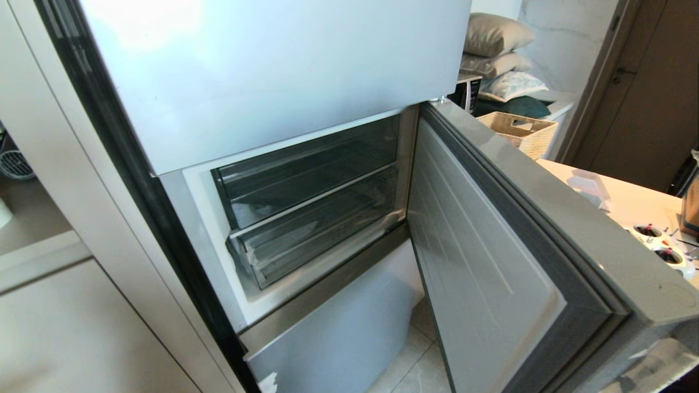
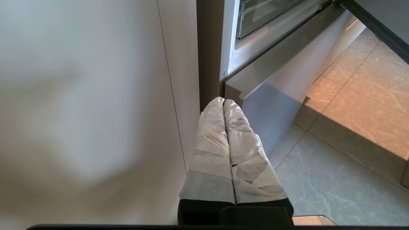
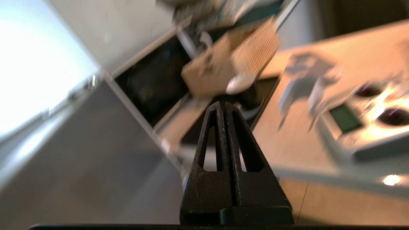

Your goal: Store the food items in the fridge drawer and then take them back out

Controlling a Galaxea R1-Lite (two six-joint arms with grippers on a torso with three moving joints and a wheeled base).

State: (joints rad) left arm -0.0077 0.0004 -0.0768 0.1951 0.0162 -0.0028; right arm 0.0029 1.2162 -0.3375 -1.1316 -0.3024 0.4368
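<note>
Fridge drawer [image 1: 319, 240]: pushed in, lower of two clear compartments behind the open fridge door [image 1: 491, 262]. Left tool [image 2: 223, 101]: fingers together, low beside the fridge. Right tool [image 3: 222, 104]: fingers together, holding nothing.

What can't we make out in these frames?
- Food items: in no view; the fridge drawer contents are dark behind its front wall in the head view.
- Countertop objects: motion-blurred in the right wrist view, past the shut right end effector.
- Fridge interior: cut off by the edge of the left wrist view, beyond the shut left end effector.
</note>
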